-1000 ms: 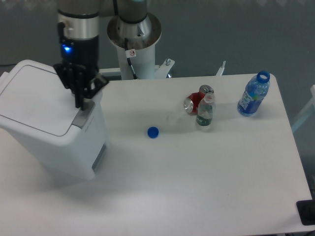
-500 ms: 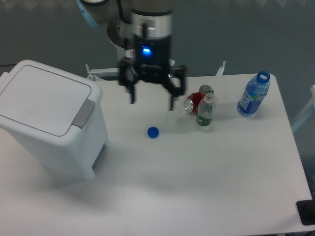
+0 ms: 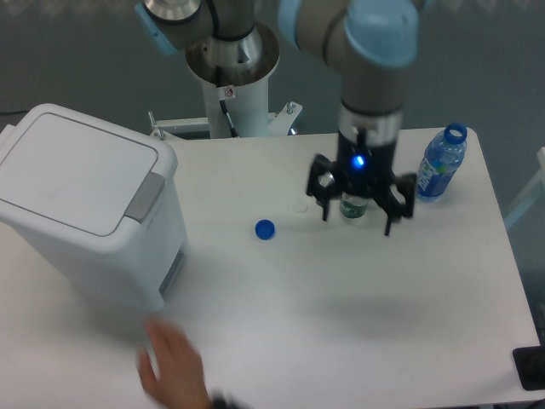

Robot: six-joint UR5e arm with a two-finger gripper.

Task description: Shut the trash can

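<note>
The grey-and-light-blue jointed robot arm [image 3: 366, 51] is reaching out from its white pedestal base [image 3: 232, 85] at the back edge of the worktop and bending down over the right half. Its black wrist section, showing a small blue light, is pointing down at a slight tilt. The black two-finger end effector [image 3: 358, 217] is hanging with its fingers [image 3: 325, 204] spread wide apart, tips downward, gripping nothing. A person's bare hand [image 3: 174, 371], blurred, is entering at the bottom left edge.

arm: grey tubes with light blue caps at the joints
gripper [image 3: 358, 213]: black, two thin fingers [image 3: 324, 204]
light: small blue glow just above the fingers
</note>
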